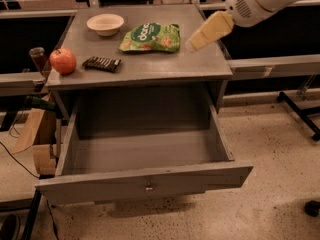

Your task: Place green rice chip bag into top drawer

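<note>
The green rice chip bag (150, 38) lies flat on the grey cabinet top (200, 64), near its back middle. The top drawer (145, 185) stands pulled out wide below, its inside bare, with a small metal pull at the centre of its front panel. My gripper (196, 42) comes in from the upper right on a white arm and hangs above the cabinet top, just right of the bag and apart from it.
A white bowl (105, 23) sits at the back left of the top. A red apple (63, 61) and a small dark striped snack bar (102, 63) lie at the left. Cardboard (31, 129) leans left of the cabinet. Dark stand legs (300, 111) cross the floor at right.
</note>
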